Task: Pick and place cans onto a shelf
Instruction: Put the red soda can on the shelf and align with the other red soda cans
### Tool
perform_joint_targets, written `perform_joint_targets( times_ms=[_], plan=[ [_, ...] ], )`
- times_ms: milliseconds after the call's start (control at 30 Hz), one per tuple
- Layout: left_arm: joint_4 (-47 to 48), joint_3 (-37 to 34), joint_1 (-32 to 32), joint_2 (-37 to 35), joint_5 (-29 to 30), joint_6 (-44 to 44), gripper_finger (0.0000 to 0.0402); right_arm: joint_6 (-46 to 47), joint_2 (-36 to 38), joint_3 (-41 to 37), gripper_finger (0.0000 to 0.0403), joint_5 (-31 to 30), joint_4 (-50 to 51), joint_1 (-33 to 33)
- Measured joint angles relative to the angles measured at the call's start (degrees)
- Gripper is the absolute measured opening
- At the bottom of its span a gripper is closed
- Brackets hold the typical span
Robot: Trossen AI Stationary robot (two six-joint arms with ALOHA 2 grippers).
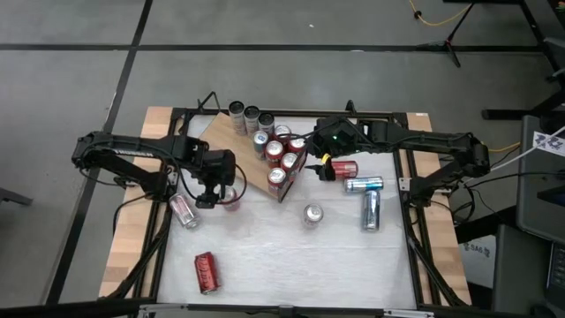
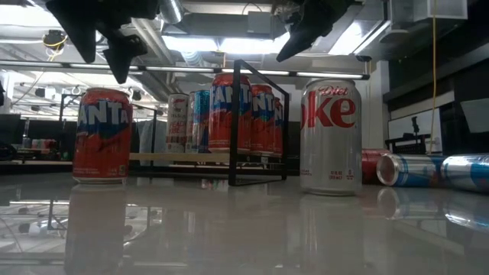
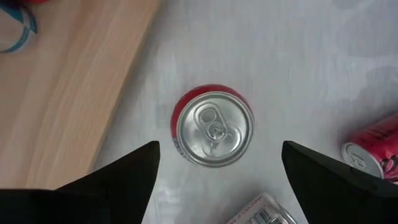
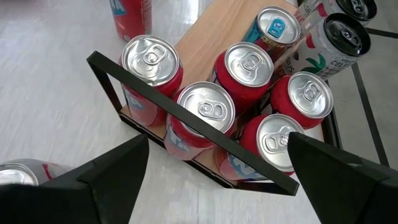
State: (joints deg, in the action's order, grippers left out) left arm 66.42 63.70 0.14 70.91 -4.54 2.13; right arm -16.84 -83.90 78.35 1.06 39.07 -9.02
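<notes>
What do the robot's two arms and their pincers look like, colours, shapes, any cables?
Both arms are black, built of slim jointed segments. The left arm ends in a blocky wrist and the left pincer, whose two fingers are flat, dark, tapering wedges. The right arm looks alike, with a small green light and yellow connector near its wrist; the right pincer has matching fingers. Black cables trail along both.

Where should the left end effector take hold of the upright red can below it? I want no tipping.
Grip the red can across its round side wall, coming straight down from above. It stands upright, top facing the left end effector, whose open fingers are still above it, with clear table on both sides.
</notes>
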Motion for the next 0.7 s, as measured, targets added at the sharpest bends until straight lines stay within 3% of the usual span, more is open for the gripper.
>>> perform_joint_targets(
  times_ms=[700],
  plan=[
    [-0.42,0.0,-0.93,6.84,0.76,2.99,0.0328,0.0,0.0,0.0,0.0372,0.02,-0.02,0.0]
  ],
)
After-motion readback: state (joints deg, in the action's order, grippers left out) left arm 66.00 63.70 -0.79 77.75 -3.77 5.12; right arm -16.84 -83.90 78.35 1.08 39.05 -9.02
